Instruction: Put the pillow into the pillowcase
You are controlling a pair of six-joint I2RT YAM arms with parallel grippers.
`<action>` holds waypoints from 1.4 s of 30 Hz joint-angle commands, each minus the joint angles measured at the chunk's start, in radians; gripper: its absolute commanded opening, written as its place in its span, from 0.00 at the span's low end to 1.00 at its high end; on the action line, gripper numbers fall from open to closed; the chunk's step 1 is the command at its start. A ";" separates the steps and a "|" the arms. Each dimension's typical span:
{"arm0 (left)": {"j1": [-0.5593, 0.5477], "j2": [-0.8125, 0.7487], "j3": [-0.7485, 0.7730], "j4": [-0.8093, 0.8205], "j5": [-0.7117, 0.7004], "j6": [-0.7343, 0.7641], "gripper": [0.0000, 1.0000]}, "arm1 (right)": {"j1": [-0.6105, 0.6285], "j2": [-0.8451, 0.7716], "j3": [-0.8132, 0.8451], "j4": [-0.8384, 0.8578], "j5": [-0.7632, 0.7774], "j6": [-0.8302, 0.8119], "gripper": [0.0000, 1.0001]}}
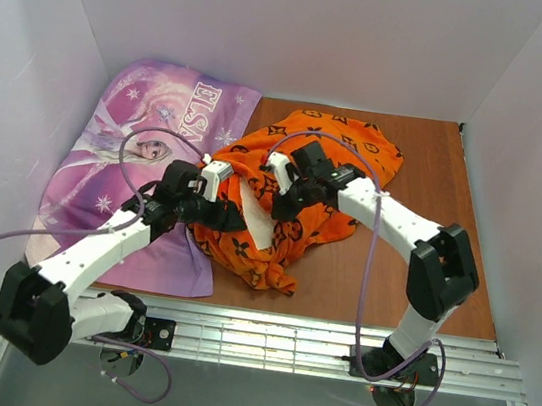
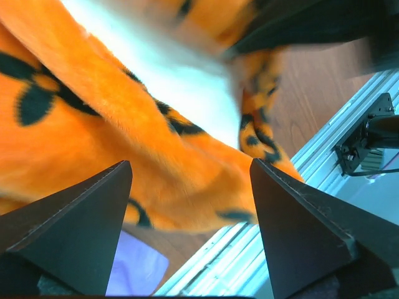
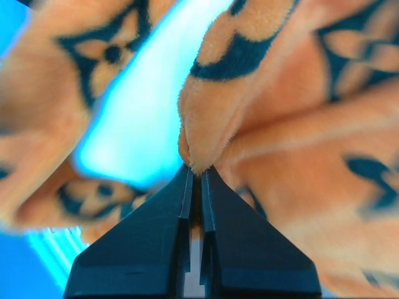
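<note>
From my seat the wooden table (image 1: pixel 429 155) is the biggest thing in view, with a purple princess-print fabric (image 1: pixel 104 170) spread flat over its left half; beside that lies the pillowcase (image 1: pixel 346 138), bunched in a crumpled orange heap at mid-table and touching the purple edge; the pillow (image 1: pixel 255 223) shows only as a white strip between orange folds on the heap's near-left side, so I judge it partly in, the case not yet drawn smooth over it; the step in hand looks like working the case along the pillow; my left gripper (image 2: pixel 190 163) has its fingers wide apart with nothing between them, orange cloth and the white strip just beyond; my right gripper (image 3: pixel 198 168) has its fingers together, nipping a small fold of the case at their tips; next I'd want the left to close on the case near the white strip, then ease the two holds apart to open the mouth, gently, since that pinch looks shallow and could slip
</note>
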 commanded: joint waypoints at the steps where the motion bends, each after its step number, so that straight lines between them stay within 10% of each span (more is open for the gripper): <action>1: -0.032 0.092 -0.025 0.118 0.037 -0.124 0.73 | -0.062 -0.137 0.004 -0.011 -0.117 0.049 0.01; 3: -0.069 0.137 -0.026 0.167 0.036 -0.143 0.67 | -0.067 -0.157 -0.016 -0.008 -0.206 0.059 0.01; 5: -0.081 0.212 -0.019 0.204 0.030 -0.158 0.22 | -0.065 -0.177 -0.048 -0.002 -0.292 0.072 0.01; 7: -0.071 0.247 0.016 0.227 0.034 -0.171 0.00 | -0.065 -0.198 -0.065 0.001 -0.331 0.074 0.01; 11: -0.012 0.190 0.084 0.506 0.254 -0.285 0.00 | -0.068 -0.256 -0.071 0.010 -0.385 0.072 0.01; 25: -0.025 0.576 0.125 0.744 0.083 -0.329 0.00 | -0.209 -0.286 0.006 0.082 -0.505 0.190 0.01; 31: 0.058 0.806 0.617 0.189 -0.001 -0.019 0.24 | -0.121 -0.264 -0.036 0.220 -0.535 0.279 0.01; 36: 0.372 0.705 0.644 0.029 0.469 -0.040 0.84 | -0.010 -0.206 -0.111 0.375 -0.465 0.335 0.01; 42: 0.610 0.467 0.519 -0.352 0.656 0.237 0.87 | -0.012 -0.034 -0.119 0.495 -0.305 0.416 0.01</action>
